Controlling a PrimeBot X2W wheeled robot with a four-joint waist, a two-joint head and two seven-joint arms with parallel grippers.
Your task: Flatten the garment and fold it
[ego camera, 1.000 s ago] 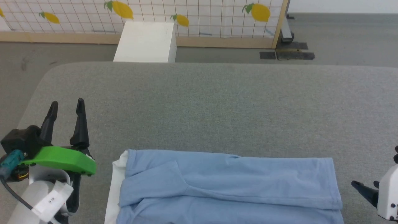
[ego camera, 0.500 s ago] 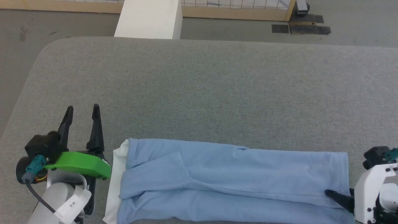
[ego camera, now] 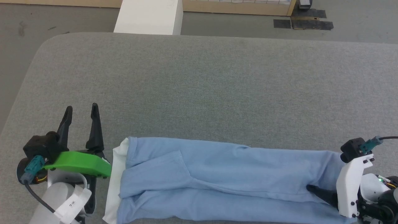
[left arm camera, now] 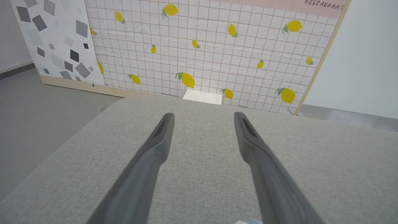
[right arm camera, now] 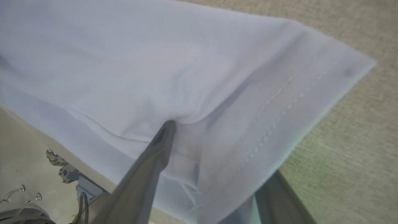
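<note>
right gripper [right arm camera: 203, 124] apart, straddling garment [ego camera: 224, 174] hem — one finger hidden under it; left gripper [ego camera: 81, 106] apart

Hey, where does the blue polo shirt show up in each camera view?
Head view: the garment stretches along the bottom, centre to right.
Left wrist view: what looks like a tiny sliver at the bottom edge.
Right wrist view: it covers the upper left, hem toward the right.
Shared landmark: the grey table.
</note>
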